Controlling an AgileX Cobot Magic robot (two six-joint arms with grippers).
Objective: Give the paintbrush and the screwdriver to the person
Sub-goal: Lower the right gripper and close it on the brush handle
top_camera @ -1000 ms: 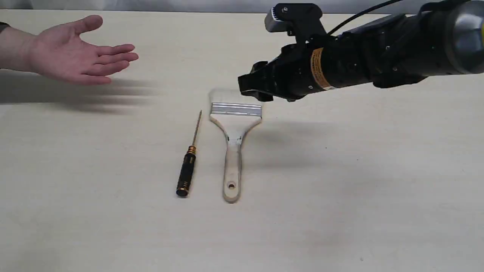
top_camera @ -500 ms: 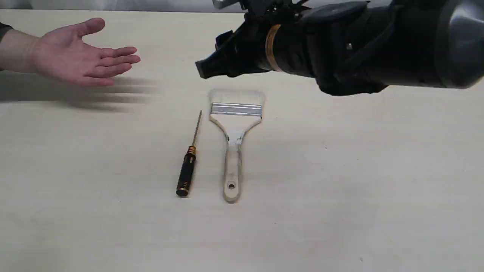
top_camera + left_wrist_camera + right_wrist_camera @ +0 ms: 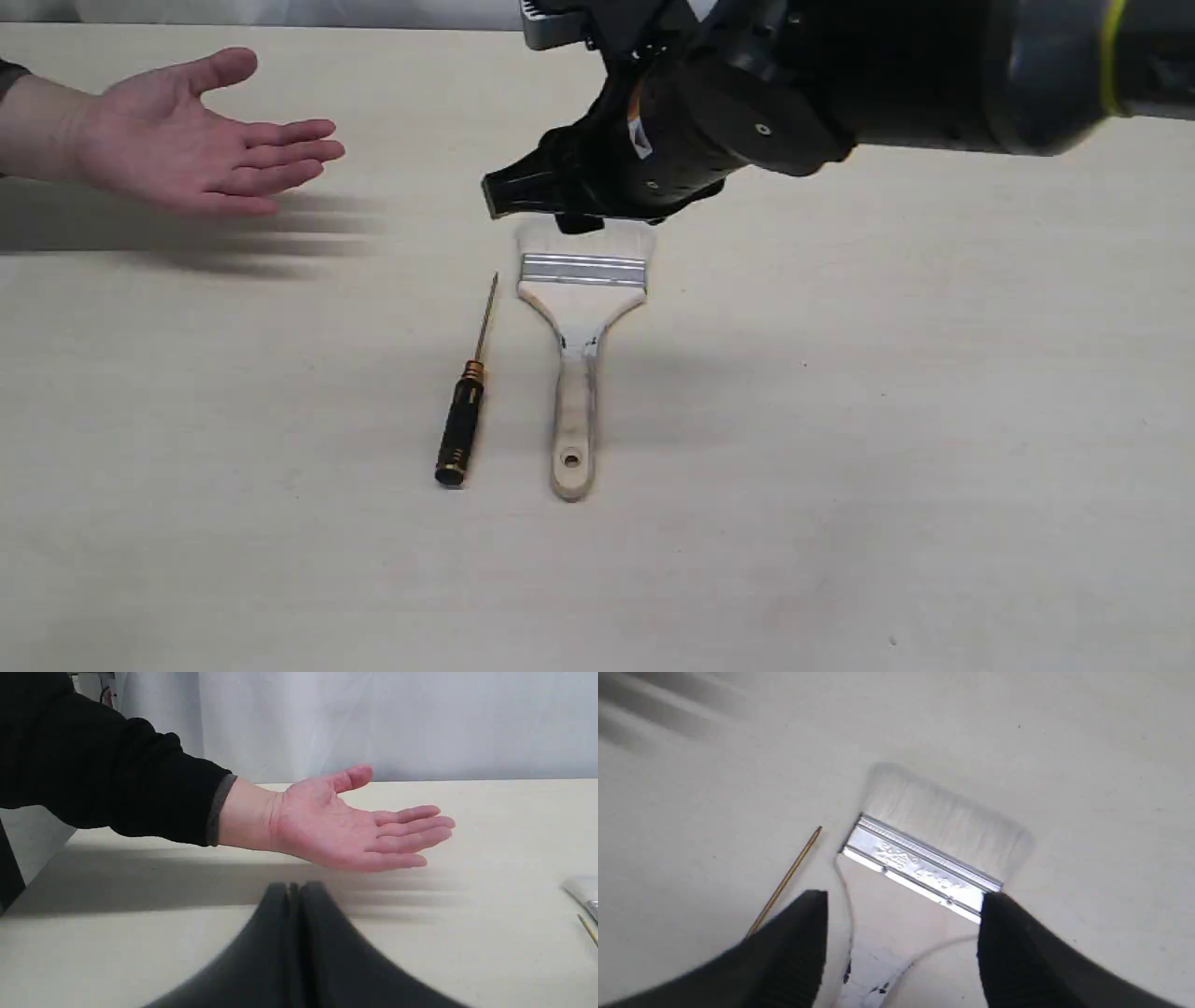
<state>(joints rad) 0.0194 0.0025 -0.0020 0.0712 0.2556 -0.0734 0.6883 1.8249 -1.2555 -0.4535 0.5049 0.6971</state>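
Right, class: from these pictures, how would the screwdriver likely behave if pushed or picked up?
The screwdriver has a round handle, so it would probably roll if pushed sideways on the table. Its thin metal shaft looks stiff, not floppy. Being slim, it is likely light.

In the exterior view the right arm [image 3: 840,84] ran off the top and right edges, and its black wrist covered the far edge of the paintbrush [image 3: 579,308] bristles. The person [image 3: 177,140] was cut off at the left edge just past the wrist. In the left wrist view the left gripper [image 3: 294,887] was a dark blur cropped by the picture's edge, where only a corner of the paintbrush and the tip of the screwdriver [image 3: 587,927] showed. In the right wrist view the right gripper [image 3: 903,900] was blurred, one finger hid the screwdriver's handle, and the paintbrush's handle ran out of the picture
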